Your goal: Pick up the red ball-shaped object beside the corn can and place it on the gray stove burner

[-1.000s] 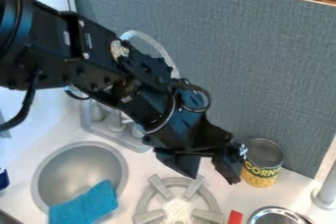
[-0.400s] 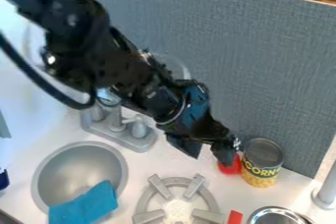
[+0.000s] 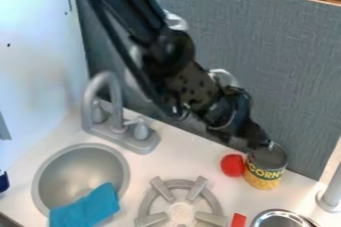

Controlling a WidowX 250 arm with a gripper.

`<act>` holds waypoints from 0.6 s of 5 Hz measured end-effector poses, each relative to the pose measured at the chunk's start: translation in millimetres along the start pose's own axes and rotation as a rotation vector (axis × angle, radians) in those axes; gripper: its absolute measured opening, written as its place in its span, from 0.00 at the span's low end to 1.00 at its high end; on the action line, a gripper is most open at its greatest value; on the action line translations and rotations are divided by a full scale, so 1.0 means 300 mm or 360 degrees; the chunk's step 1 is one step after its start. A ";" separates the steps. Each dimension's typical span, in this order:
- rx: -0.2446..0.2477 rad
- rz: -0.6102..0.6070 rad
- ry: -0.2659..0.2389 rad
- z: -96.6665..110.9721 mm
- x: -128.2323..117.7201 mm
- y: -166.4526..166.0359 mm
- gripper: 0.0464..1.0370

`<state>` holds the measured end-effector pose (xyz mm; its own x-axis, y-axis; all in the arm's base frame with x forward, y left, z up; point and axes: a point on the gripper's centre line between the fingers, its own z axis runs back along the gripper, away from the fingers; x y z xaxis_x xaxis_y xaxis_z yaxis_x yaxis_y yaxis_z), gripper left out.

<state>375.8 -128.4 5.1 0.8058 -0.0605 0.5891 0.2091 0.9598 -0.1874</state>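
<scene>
The black gripper (image 3: 252, 139) hangs at the right, just above and behind a red ball and at the top left edge of a corn can. The can (image 3: 263, 175) stands upright by the grey panel; whether the gripper touches its rim I cannot tell. Touching or nearly touching the can's left side, the round red ball (image 3: 232, 165) rests on the counter. A blue cloth (image 3: 86, 208) lies over the lower edge of the round grey sink bowl (image 3: 68, 165).
A grey faucet (image 3: 118, 116) stands behind the sink. The stove burner (image 3: 154, 200) is at the bottom middle, with a small red piece (image 3: 238, 220) and a round metal pot (image 3: 261, 218) to its right. The grey panel (image 3: 286, 61) bounds the back.
The gripper has moved right and slightly up, towards the can, and the arm has swung right. This uncovers the red ball and the faucet. The can and cloth have stayed put.
</scene>
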 end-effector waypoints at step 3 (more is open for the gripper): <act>-0.0131 -0.0662 0.0180 -0.079 -0.016 0.011 0.97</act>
<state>386.0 -131.4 -16.9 0.6983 -0.4713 0.5387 0.5683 0.8226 -0.0170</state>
